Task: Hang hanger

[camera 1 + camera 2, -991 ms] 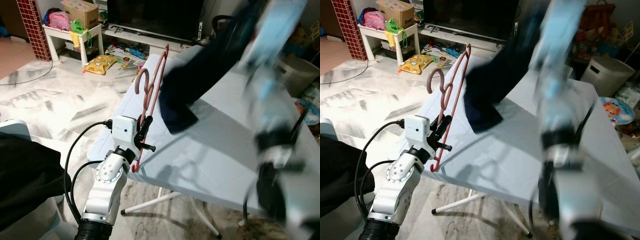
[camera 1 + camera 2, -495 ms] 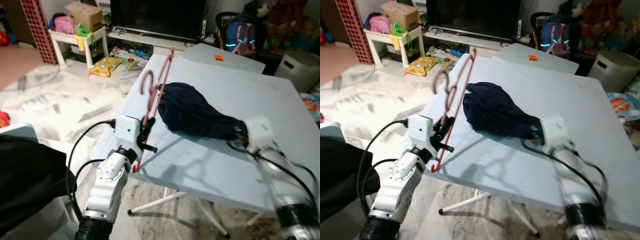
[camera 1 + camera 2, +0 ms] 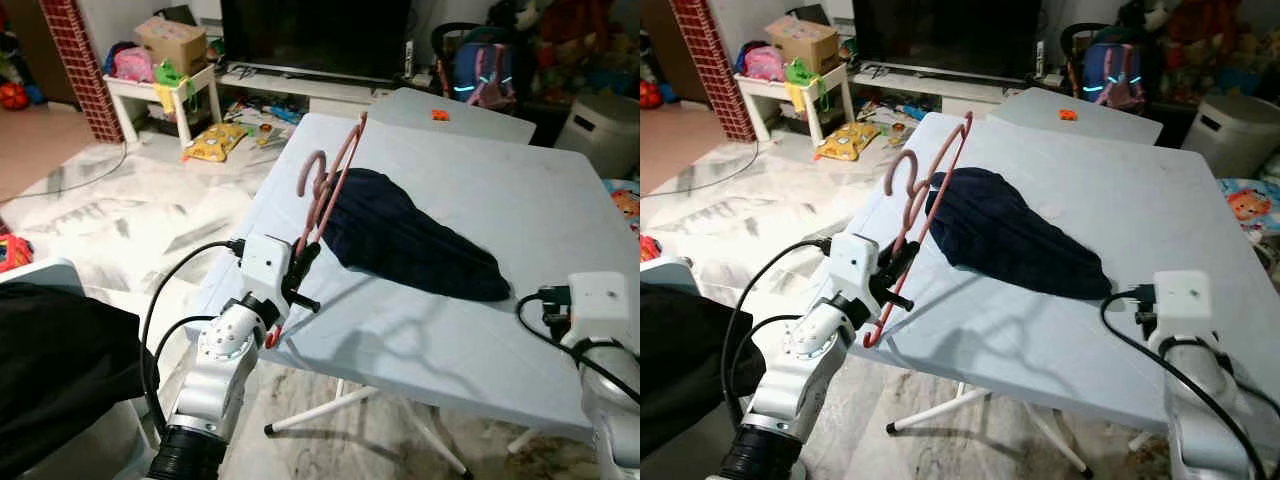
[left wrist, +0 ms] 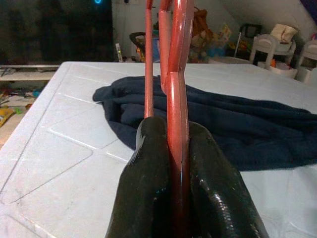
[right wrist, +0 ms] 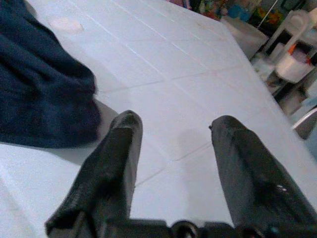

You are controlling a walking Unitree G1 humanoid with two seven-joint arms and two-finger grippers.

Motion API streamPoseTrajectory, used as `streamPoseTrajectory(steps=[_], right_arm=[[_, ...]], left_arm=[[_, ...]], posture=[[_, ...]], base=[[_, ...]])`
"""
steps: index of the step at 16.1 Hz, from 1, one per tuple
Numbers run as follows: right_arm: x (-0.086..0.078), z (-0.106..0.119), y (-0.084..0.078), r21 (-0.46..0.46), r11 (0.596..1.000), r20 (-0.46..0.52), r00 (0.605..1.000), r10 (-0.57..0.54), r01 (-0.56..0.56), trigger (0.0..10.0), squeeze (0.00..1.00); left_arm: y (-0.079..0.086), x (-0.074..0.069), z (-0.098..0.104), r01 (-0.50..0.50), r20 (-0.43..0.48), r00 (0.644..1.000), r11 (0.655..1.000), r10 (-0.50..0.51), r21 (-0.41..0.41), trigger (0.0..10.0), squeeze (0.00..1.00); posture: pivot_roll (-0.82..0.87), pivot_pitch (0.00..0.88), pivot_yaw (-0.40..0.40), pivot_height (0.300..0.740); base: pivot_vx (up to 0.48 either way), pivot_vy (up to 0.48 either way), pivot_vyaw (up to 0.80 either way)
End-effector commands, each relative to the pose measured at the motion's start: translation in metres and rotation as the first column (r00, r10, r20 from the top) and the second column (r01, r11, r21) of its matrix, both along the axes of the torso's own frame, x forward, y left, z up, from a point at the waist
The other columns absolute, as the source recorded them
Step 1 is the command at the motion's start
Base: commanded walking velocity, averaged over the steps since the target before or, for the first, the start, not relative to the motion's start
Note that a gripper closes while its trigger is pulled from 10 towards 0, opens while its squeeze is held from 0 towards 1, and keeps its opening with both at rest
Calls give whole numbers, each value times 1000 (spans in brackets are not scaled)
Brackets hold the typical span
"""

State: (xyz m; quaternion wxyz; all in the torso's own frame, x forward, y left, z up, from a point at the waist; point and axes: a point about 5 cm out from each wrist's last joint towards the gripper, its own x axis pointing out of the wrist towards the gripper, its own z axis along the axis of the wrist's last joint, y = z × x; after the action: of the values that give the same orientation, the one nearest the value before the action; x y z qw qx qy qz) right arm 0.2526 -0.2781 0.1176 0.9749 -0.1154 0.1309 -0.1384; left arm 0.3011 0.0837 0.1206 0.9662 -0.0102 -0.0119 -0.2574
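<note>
At about nine o'clock from the middle of the pale blue folding table (image 3: 480, 200), the left gripper (image 4: 171, 148) stands at the table's near-left edge with its two black fingers (image 4: 148, 168) clamped tight on a sloping shoulder arm of the pink plastic clothes hanger (image 3: 325, 195). The hanger rises slanted from that pinch, its hook curling at the top, and leans toward twelve o'clock over the tabletop. Its upper edge sits just beside, perhaps touching, the dark navy crumpled garment (image 3: 400, 235), which lies in a heap near the table's centre and trails toward three o'clock.

The grip is low on a long thin frame, so a quick swing could make the hanger pivot or slip between the fingers. With the garment so close, the frame could also catch the cloth and drag it along or off the table.

At roughly four o'clock, the right gripper (image 5: 173, 163) hovers low over bare tabletop, its fingers spread apart and holding nothing, with the garment's tail just beside one finger. A careless forward move there could bunch the fabric or nudge it out of place. No rail or rod for hanging can be made out, so misjudging where the hook goes seems a real risk.
</note>
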Motion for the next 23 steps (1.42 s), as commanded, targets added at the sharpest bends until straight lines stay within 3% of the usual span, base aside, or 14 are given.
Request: streamPoseTrajectory(steps=[1, 4, 5, 6, 8, 10, 12, 16, 23], right_arm=[[-9, 9, 1, 45, 999, 54, 998, -13, 10, 10000, 1000], [-20, 9, 11, 84, 996, 85, 996, -13, 6, 10000, 1000], [-21, 10, 13, 110, 994, 98, 995, -18, 7, 10000, 0], [-22, 11, 15, 125, 992, 104, 994, -27, 13, 10000, 0], [-20, 12, 27, 141, 990, 104, 995, 9, -23, 10000, 0], [-17, 10, 35, 126, 990, 96, 994, 44, -56, 10000, 0], [-16, 10, 41, 104, 992, 92, 994, 61, -71, 10000, 0], [-15, 10, 49, 109, 991, 130, 990, 62, -76, 10000, 0], [-8, 10, 57, 117, 988, 146, 986, 80, -98, 10000, 0]], left_arm=[[4, -5, -28, 6, -129, 992, 998, 2, 61, 10000, 0], [6, -1, -34, -6, -156, 987, 994, 24, 110, 10000, 0], [7, 2, -35, -6, -153, 988, 992, 25, 122, 10000, 0], [8, 6, -34, -6, -149, 988, 991, 26, 135, 10000, 0], [9, 24, -18, -7, -170, 985, 997, 20, 78, 10000, 0], [7, 31, -3, -1, -165, 986, 999, 7, 36, 10000, 0], [3, 28, 5, 24, -150, 988, 1000, -22, 11, 10000, 0], [-13, 1, 1, 103, -147, 984, 995, -101, 5, 10000, 0], [-19, 5, 11, 104, -115, 988, 994, -99, 35, 10000, 0]], posture=[[47, 0, -59, 740], [38, 0, -59, 740], [38, 0, -58, 740], [38, 0, -57, 740], [38, 0, -58, 740], [39, 0, -58, 740], [38, 0, -57, 740], [43, 0, -59, 740], [47, 0, -51, 740]], base=[[0, 0, 0], [0, 0, 0], [0, 0, 0], [0, 0, 0], [0, 0, 0], [0, 0, 0], [0, 0, 0], [0, 0, 0], [0, 0, 0]])
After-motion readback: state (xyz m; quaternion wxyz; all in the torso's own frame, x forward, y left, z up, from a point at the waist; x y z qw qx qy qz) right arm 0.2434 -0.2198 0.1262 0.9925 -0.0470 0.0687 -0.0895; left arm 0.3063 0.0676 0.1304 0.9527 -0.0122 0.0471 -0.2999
